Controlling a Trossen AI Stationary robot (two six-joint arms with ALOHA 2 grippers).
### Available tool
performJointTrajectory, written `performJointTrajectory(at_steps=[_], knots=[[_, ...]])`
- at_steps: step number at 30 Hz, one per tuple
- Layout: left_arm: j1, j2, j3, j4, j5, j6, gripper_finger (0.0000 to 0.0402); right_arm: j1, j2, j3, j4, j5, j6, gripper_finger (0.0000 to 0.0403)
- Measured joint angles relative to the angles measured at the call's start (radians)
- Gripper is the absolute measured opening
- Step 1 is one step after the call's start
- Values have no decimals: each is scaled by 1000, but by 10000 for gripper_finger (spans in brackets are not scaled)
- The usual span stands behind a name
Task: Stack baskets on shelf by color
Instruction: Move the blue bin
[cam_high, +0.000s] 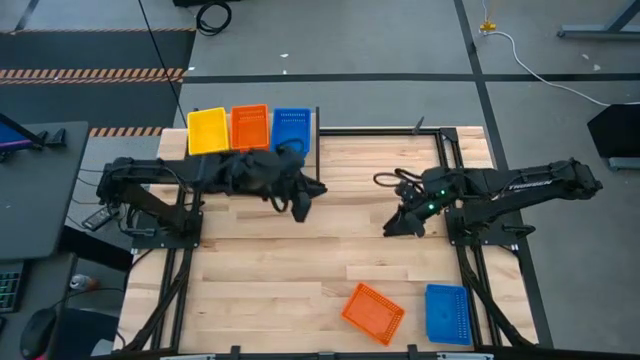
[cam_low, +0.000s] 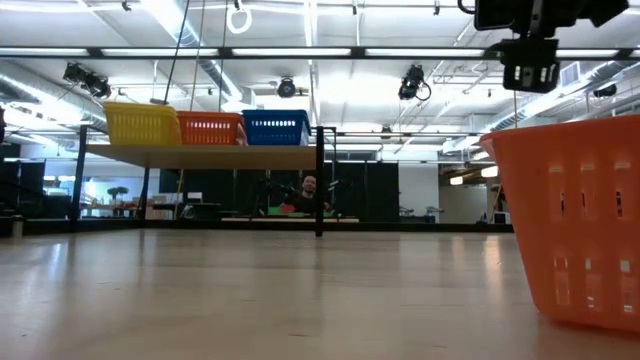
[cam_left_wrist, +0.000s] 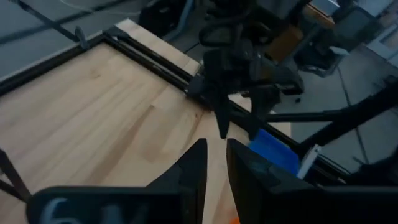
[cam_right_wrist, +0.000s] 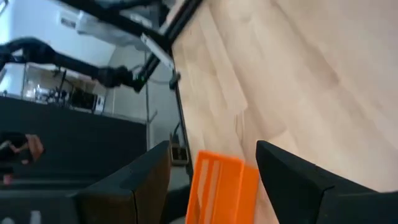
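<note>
Where the table nears its edge, orange basket (cam_right_wrist: 217, 186) seemingly beyond spread right gripper (cam_right_wrist: 214, 171)

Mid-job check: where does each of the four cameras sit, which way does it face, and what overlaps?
High: overhead, straight down; both arms, shelf.
Low: tabletop level, facing the shelf; orange basket close.
Left wrist: on the left arm, past the left claw, narrowly parted, toward the right arm.
Right wrist: past the open right claw to the orange basket.
Shared: high, low and right wrist see that basket.
</note>
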Motion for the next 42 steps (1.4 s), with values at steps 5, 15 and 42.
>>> performJointTrajectory(at_steps=[5,15,42], knots=[[-37,28,-1,83,-110,-2,62,84,0,0,3,101,40,242],[-90,47,-1,126,-81,26,64,161,3,0,151,387,223,242],[-152,82,-18,136,225,68,57,424,213,0,80,80,581,242]])
